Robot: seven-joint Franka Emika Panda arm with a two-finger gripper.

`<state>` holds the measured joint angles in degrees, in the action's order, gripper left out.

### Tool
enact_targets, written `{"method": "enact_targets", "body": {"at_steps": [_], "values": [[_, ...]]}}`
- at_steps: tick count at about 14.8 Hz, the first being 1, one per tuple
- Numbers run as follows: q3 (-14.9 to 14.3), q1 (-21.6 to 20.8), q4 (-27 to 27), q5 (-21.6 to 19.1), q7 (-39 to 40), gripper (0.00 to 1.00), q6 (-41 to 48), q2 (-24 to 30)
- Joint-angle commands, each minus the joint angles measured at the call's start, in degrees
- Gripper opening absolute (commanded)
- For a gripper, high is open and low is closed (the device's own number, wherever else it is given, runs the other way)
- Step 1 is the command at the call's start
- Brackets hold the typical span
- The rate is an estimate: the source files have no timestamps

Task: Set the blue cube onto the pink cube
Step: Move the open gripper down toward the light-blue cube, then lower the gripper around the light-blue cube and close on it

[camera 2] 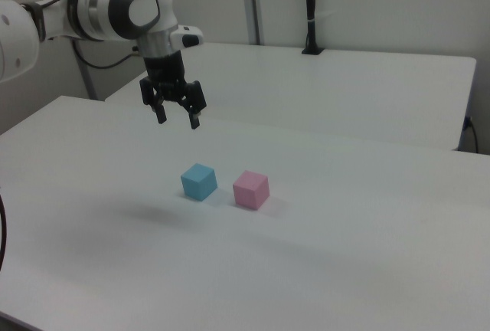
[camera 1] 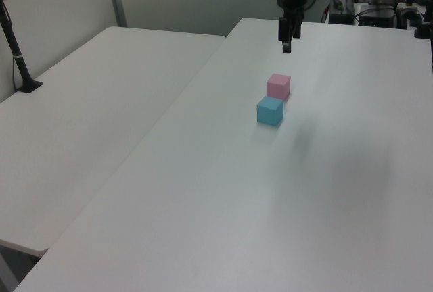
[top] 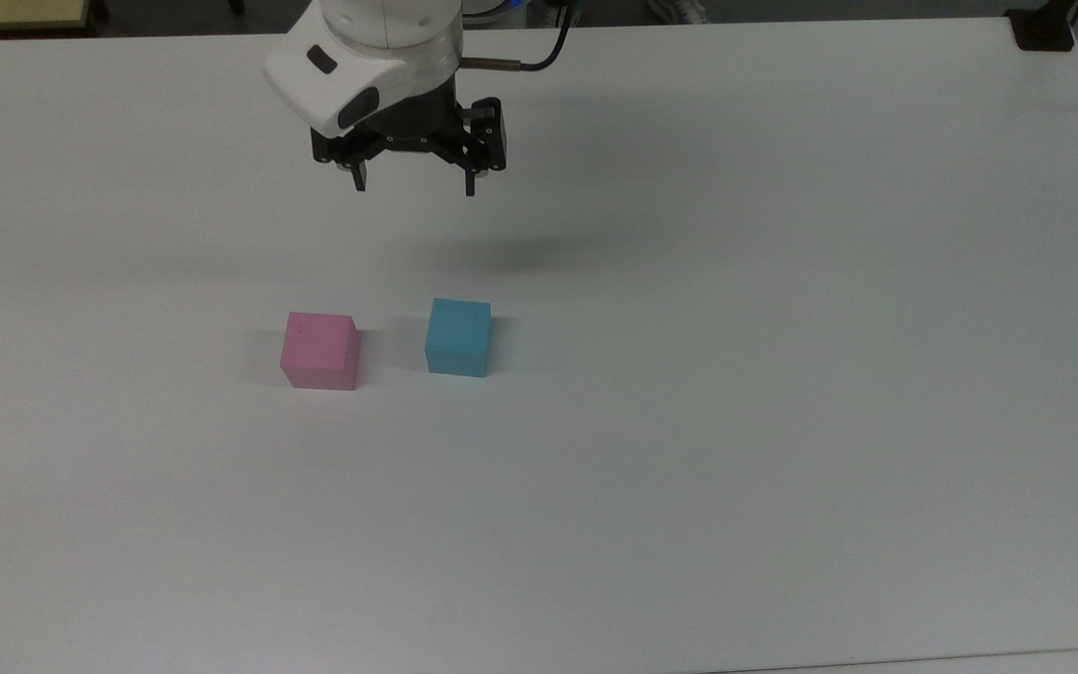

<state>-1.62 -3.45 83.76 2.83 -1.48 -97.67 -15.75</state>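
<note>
The blue cube (top: 458, 337) rests on the white table (top: 735, 393), with the pink cube (top: 319, 351) a small gap away on the top view's left. Both stand flat and untouched. My gripper (top: 415, 187) hangs open and empty in the air, beyond the cubes toward the top view's upper edge. In the left view the gripper (camera 1: 286, 45) hovers behind the pink cube (camera 1: 278, 86), and the blue cube (camera 1: 270, 111) is nearer the camera. The right view has the gripper (camera 2: 178, 122) above and left of the blue cube (camera 2: 199, 181) and the pink cube (camera 2: 251, 189).
A second white table (camera 1: 81, 123) adjoins on the left view's left, with a black post (camera 1: 17, 55) clamped to it. Another black clamp (top: 1044, 28) sits at the top view's upper right corner. Cluttered equipment (camera 1: 385, 1) stands behind the table.
</note>
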Motion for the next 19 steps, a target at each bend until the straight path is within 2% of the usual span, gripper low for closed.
{"method": "enact_targets", "body": {"at_steps": [1,3,8,14,17,18,19], "values": [[0.3,-0.5,5.8,-0.7,-0.3,1.00,-8.4,-1.2],[0.3,-1.0,7.6,-0.9,-2.0,1.00,-12.2,-2.5],[0.3,-2.4,7.8,-0.8,-2.7,1.00,-20.1,-9.4],[0.5,-2.8,7.8,0.3,-4.1,1.00,-23.8,-13.0],[0.5,-2.6,7.7,0.8,-4.1,0.83,-23.8,-13.0],[0.5,-2.6,7.7,0.8,-4.0,0.84,-23.7,-13.0],[0.5,-2.5,7.6,0.8,-3.9,0.94,-23.3,-12.8]]}}
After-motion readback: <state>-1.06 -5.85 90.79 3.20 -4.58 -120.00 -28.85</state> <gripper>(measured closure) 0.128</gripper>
